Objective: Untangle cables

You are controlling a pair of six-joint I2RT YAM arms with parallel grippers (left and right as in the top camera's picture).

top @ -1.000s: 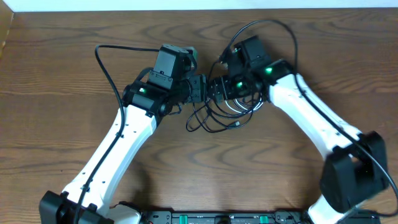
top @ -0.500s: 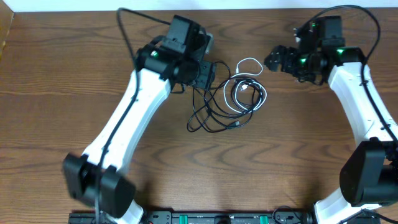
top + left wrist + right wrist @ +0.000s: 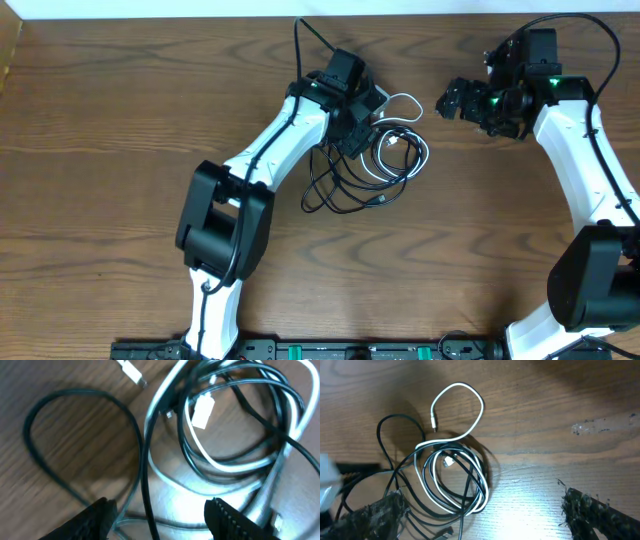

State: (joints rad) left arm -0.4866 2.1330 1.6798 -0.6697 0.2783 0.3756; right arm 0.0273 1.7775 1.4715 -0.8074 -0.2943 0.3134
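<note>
The cables (image 3: 345,190) lie in one tangled pile on the wooden table (image 3: 100,150): several black loops with a white cable (image 3: 421,152) coiled among them, one end looping out at the top. My left gripper (image 3: 358,128) hovers over the pile's upper left, open. In the left wrist view a black cable (image 3: 145,480) runs between the parted fingers (image 3: 95,520), and the white cable's plug (image 3: 202,410) lies ahead. My right gripper (image 3: 455,100) stands wide open to the right of the pile. Its wrist view shows the white cable (image 3: 479,405), the black cables (image 3: 382,430), and bare wood inside the gripper (image 3: 485,520).
Thick black arm cables (image 3: 300,40) (image 3: 585,20) arch over the left wrist and the right wrist. The table's far edge meets a white strip (image 3: 200,8) at the top. The left arm (image 3: 270,150) stretches diagonally from the bottom toward the pile.
The right gripper drew away from the tangle to the right and opened wide. The left gripper shifted right, over the pile's upper left. The white loop now lies uncovered.
</note>
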